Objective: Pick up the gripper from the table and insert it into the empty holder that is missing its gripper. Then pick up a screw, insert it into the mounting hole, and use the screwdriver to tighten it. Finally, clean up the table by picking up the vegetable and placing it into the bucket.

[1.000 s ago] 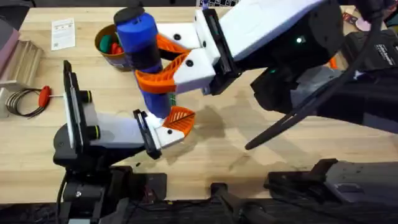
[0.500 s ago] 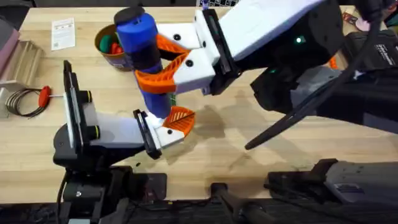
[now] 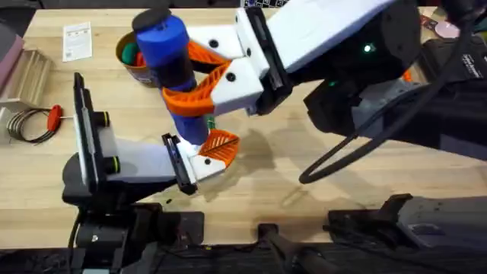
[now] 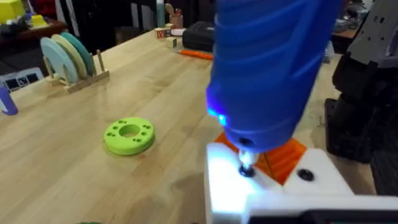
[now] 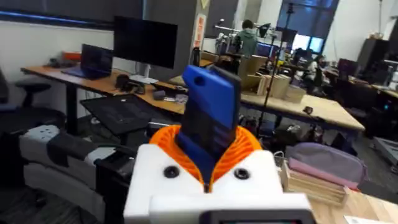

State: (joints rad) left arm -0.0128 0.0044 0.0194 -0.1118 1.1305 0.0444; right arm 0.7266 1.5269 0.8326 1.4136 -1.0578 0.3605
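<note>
right end effector (image 3: 199,87) is clamped shut around the blue screwdriver (image 3: 169,57), orange pads squeezing its body, holding it roughly upright over the middle of the counter (image 3: 304,171). in the left wrist view the screwdriver's metal tip (image 4: 246,167) sits down on the white block of the left end effector (image 3: 211,152), right next to an orange piece there, with a blue light glowing near the tip. left end effector lies low over the counter under the screwdriver; can't tell how far its fingers are apart. the bucket (image 3: 134,61) sits toward the far left of the counter, partly behind the screwdriver, red and green bits poking over its rim. a lime-green disc (image 4: 129,135) lies flat on the wood nearby.
</note>
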